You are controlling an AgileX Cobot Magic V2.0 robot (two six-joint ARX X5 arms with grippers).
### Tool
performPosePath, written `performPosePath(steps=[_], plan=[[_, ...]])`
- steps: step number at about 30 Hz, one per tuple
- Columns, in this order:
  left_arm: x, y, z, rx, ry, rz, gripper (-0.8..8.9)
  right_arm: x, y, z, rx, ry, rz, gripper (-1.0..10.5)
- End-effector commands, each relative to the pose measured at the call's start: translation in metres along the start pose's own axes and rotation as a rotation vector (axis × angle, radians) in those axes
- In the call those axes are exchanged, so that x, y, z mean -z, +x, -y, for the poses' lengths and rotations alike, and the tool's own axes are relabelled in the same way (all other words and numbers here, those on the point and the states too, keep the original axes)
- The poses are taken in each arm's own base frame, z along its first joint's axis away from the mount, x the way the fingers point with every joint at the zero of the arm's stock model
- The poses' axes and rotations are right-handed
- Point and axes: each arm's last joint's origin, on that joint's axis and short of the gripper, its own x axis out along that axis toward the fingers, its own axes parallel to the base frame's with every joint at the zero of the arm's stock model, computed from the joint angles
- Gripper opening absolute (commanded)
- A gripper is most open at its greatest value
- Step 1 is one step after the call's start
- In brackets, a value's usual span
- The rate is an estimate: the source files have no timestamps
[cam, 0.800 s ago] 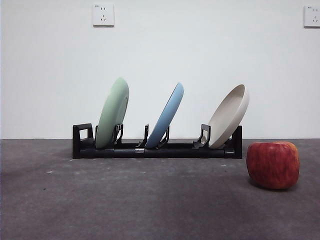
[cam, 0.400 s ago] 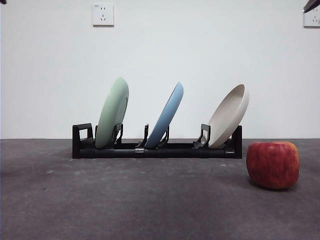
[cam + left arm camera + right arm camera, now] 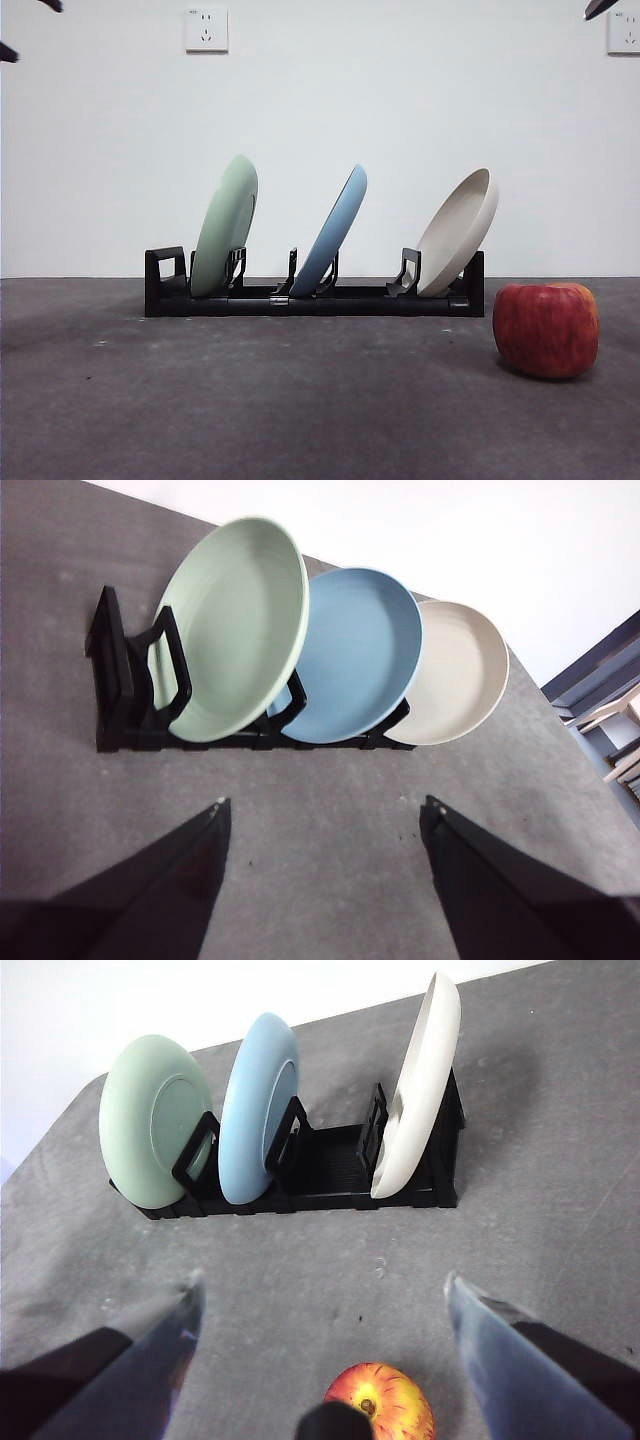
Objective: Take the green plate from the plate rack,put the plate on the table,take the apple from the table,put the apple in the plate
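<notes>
The green plate leans upright in the left end slot of the black plate rack, also seen as the green plate and the green plate in the wrist views. The red apple rests on the table at the right, in front of the rack, and the apple lies below my right gripper, which is open. My left gripper is open too, high above the table in front of the rack. Both arms show only as black tips at the front view's top corners.
A blue plate stands in the rack's middle slot and a beige plate in the right one. A white wall with two sockets rises behind the rack. In the left wrist view the table's edge and some furniture show beyond the beige plate.
Black gripper tips have come further into the front view's top corners, at left and right. The plates, the rack and the apple have not moved.
</notes>
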Motion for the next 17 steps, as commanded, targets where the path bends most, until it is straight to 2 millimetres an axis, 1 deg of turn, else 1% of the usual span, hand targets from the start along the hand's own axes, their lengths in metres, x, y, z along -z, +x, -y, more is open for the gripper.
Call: performPosePath(steps=[1,5,7,11,14,17], plan=[[-0.02,0.014,0.003,0.015,0.025,-0.028,3.22,-0.001,0.0,-0.001,-0.003,-0.013,0.006,4.1],[-0.054,0.04,0.006,0.031,0.078,-0.053,3.15,-0.001,0.0,-0.001,-0.002,-0.012,0.004,4.1],[-0.068,0.053,0.007,0.028,0.08,-0.064,3.15,-0.001,0.0,-0.001,-0.002,-0.012,0.003,4.1],[-0.096,0.085,0.01,0.048,0.109,-0.092,3.14,-0.001,0.0,0.0,-0.002,-0.011,0.001,4.1],[-0.111,0.108,0.012,0.059,0.116,-0.109,3.15,-0.001,0.0,0.0,-0.002,-0.011,0.001,4.1],[-0.121,0.131,0.014,0.048,0.133,-0.128,3.14,-0.001,0.0,0.0,-0.001,-0.011,0.001,4.1]])
